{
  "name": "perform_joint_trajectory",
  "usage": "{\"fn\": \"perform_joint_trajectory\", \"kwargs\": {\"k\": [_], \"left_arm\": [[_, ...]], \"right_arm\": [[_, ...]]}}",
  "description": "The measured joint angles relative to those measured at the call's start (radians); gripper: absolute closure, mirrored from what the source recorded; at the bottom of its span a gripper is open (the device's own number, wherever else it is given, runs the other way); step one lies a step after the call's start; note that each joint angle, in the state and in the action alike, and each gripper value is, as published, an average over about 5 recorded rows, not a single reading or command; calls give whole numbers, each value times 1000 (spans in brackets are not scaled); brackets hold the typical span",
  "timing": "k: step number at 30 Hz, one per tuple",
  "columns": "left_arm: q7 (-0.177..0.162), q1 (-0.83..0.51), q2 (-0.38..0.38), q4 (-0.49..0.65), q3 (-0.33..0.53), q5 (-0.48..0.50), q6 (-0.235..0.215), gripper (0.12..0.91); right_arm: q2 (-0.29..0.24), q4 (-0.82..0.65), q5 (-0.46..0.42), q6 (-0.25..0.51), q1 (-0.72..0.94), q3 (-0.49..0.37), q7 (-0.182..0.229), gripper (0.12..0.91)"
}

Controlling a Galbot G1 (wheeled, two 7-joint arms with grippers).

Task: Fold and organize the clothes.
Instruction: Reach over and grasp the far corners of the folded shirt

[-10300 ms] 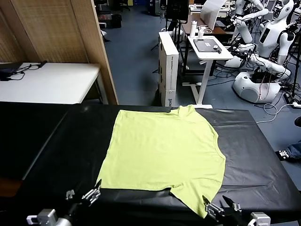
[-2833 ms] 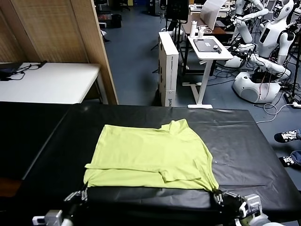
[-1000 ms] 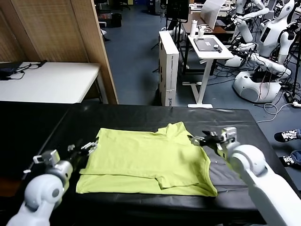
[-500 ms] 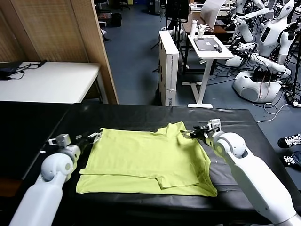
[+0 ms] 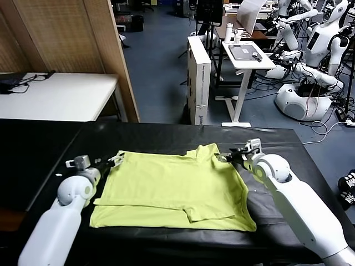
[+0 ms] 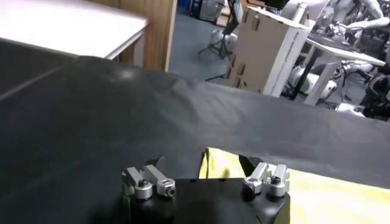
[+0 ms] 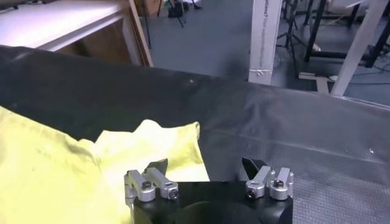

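Observation:
The clothes are one lime yellow-green T-shirt (image 5: 172,185), folded in half and lying flat on the black table (image 5: 288,147). My left gripper (image 5: 113,161) is low at the shirt's far left corner and open. In the left wrist view that corner of the T-shirt (image 6: 214,165) lies between the spread fingers of the left gripper (image 6: 203,165). My right gripper (image 5: 224,157) is at the far right corner, beside a sleeve, also open. In the right wrist view the edge of the T-shirt (image 7: 164,143) reaches in between the fingers of the right gripper (image 7: 205,165). Neither holds cloth.
A white table (image 5: 55,94) and a wooden partition (image 5: 72,39) stand beyond the table's left side. Behind it are a tall white box (image 5: 198,77), a small desk (image 5: 247,55) and white robots (image 5: 316,50). Bare black tabletop surrounds the shirt.
Both arms have reached forward and inward from the shirt's near edge to its far corners, with the jaws staying open. The shirt has been folded in half.

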Motion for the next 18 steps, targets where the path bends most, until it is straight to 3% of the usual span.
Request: {"fn": "perform_joint_trajectory", "kwargs": {"k": [3, 11, 18], "left_arm": [[0, -16, 0, 14, 11, 1, 0, 123], [0, -39, -3, 40, 24, 7, -2, 127], [3, -31, -1, 40, 29, 11, -6, 201]], "right_arm": [[0, -5, 0, -3, 2, -4, -2, 126], [3, -19, -1, -6, 2, -11, -12, 311], [12, -34, -5, -4, 7, -19, -21, 411]]}}
